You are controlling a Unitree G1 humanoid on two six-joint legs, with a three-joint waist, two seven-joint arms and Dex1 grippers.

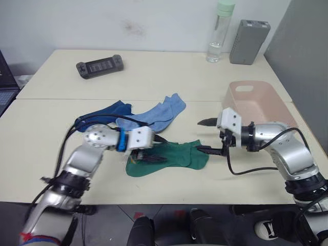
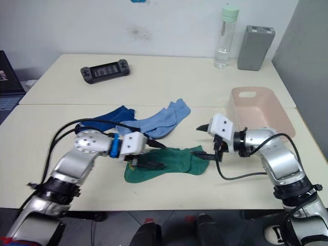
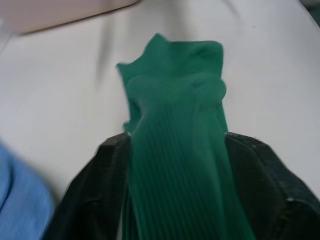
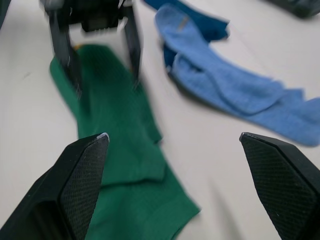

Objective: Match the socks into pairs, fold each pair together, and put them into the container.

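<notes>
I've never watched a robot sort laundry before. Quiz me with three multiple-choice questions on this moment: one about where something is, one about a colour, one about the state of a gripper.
1. Where does the pink container stand?
A. On the table by the robot's right arm
B. On the floor
C. Beside the game controller

2. What colour are the socks lying between the two grippers?
A. Red
B. Green
C. White

3. How does the right gripper stand?
A. Shut on a light blue sock
B. Shut on the bottle
C. Open, holding nothing

Answers:
1. A: the head views show it on the table just behind the right arm, while the game controller lies far off on the left.
2. B: the green socks lie flat there, one end under the left gripper.
3. C: the right wrist view shows its two fingers wide apart with only table and socks between them.
</notes>
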